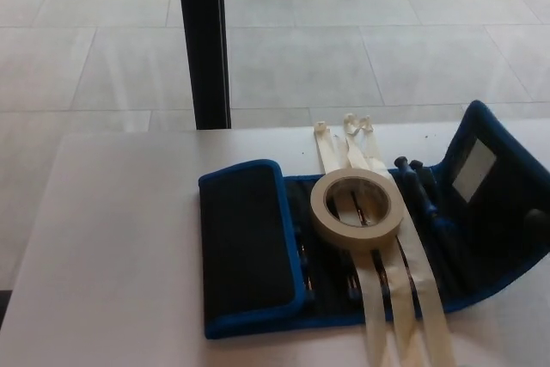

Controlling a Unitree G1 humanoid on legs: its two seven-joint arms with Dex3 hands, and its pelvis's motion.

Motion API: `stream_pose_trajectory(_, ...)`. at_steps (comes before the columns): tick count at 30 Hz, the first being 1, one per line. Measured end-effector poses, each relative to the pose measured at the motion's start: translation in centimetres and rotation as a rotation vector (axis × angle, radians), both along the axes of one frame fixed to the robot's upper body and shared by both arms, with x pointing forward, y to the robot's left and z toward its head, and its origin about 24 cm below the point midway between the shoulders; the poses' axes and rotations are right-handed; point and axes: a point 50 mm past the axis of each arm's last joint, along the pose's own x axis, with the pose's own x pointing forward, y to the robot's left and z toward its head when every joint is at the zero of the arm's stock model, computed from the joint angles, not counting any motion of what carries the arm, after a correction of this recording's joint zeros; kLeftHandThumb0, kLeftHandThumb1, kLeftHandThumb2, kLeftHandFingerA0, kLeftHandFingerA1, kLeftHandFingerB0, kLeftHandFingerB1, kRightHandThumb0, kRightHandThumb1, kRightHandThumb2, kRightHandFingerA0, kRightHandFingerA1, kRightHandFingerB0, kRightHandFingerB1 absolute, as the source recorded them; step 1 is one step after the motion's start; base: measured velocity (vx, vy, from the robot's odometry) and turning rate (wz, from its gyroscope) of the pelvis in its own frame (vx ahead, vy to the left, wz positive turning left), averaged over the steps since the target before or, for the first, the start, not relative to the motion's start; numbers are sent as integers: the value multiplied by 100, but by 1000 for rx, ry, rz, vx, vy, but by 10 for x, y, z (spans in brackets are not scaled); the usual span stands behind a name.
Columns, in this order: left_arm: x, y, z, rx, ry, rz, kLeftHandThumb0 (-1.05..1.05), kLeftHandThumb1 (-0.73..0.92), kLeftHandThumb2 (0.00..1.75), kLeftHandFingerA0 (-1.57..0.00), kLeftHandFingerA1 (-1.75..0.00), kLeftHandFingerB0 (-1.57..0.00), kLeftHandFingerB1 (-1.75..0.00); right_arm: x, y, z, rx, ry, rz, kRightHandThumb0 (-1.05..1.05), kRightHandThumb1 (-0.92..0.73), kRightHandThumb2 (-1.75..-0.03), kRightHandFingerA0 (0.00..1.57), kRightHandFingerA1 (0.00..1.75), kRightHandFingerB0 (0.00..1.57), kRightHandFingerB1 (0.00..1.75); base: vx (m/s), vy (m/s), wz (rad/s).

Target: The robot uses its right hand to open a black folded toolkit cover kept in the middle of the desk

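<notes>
Toolkit cover (503,204) seemingly cropped at right

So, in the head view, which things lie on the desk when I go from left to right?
Bare desk → folded left flap of the toolkit cover → tape roll over the white strips → tool handles → opened right flap, tilted up.

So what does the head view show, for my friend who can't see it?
A black toolkit cover with blue edging lies on a grey desk, its right flap lifted open and left flap folded. A tape roll and pale strips lie across it.
</notes>
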Motion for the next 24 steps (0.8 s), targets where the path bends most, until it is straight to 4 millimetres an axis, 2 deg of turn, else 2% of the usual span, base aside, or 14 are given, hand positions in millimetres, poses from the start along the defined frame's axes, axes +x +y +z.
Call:
stream_pose_trajectory(1, 0, 0, 0, 0, 0, 0, -89, 92, 72, -32, -52, -28, -36, 0, -4, 2, 20, -13, -21, -26, -67, -82, 93, 164, 84, 110, 0, 0, 0)
stream_pose_trajectory(2, 0, 0, 0, 0, 0, -1, -96, 79, 87, -32, -56, -24, -41, -1, -9, 4, 40, -24, -39, -30, -65, -75, 95, 165, 86, 91, 0, 0, 0)
stream_pose_trajectory(3, 0, 0, 0, 0, 1, -1, -96, 79, 87, -32, -56, -24, -41, -1, -13, 6, 59, -35, -57, -30, -65, -75, 95, 165, 86, 91, 0, 0, 0)
stream_pose_trajectory(4, 0, 0, 0, 0, 1, -2, -90, 92, 71, -28, -53, -24, -35, -2, -17, 8, 84, -47, -78, -25, -57, -98, 91, 162, 88, 100, 0, 0, 0)
stream_pose_trajectory(8, 0, 0, 0, -1, 1, -2, -96, 80, 85, -26, -54, -22, -40, -6, -32, 14, 166, -83, -145, -29, -57, -95, 88, 162, 84, 100, 0, 0, 0)
stream_pose_trajectory(9, 0, 0, 0, -1, 1, -1, -89, 92, 71, -30, -52, -25, -35, -7, -35, 15, 182, -88, -157, -34, -55, -98, 84, 149, 89, 104, 0, 0, 0)
stream_pose_trajectory(11, 0, 0, 0, -1, 0, -1, -90, 92, 71, -29, -52, -27, -36, -9, -44, 17, 228, -106, -192, -39, -56, -89, 81, 142, 86, 100, 0, 0, 0)
stream_pose_trajectory(14, 0, -1, 0, -1, 1, -2, -94, 92, 71, -31, -51, -24, -35, -14, -56, 19, 291, -128, -240, -37, -44, -103, 81, 130, 92, 95, 0, 0, 0)
stream_pose_trajectory(16, 0, -1, 0, -1, 1, -2, -98, 79, 88, -31, -55, -24, -40, -17, -62, 20, 325, -140, -265, -41, -39, -107, 106, 121, 101, 89, 0, 0, 0)
stream_pose_trajectory(18, 0, -1, 0, -1, 2, -3, -91, 92, 72, -31, -51, -24, -34, -20, -70, 21, 372, -154, -296, -45, -39, -113, 115, 117, 97, 86, 0, 0, 0)
stream_pose_trajectory(20, 0, -1, -1, -1, 3, -4, -96, 81, 84, -27, -53, -22, -39, -24, -78, 21, 419, -164, -322, -45, -42, -113, 128, 118, 90, 88, 0, 0, 0)
stream_pose_trajectory(21, 0, -1, -1, -1, 3, -4, -89, 92, 72, -26, -49, -24, -34, -26, -82, 21, 443, -169, -335, -50, -46, -110, 128, 116, 82, 83, 0, 0, 0)
stream_pose_trajectory(22, 0, -1, -1, -1, 3, -5, -94, 82, 80, -27, -52, -24, -38, -28, -85, 21, 464, -172, -346, -62, -62, -78, 132, 103, 80, 73, 0, 0, 0)
stream_pose_trajectory(24, 1, -1, -1, -1, 3, -5, -92, 92, 71, -30, -52, -27, -35, -32, -93, 22, 501, -175, -363, -74, -72, -62, 110, 88, 47, 74, 0, 0, 0)
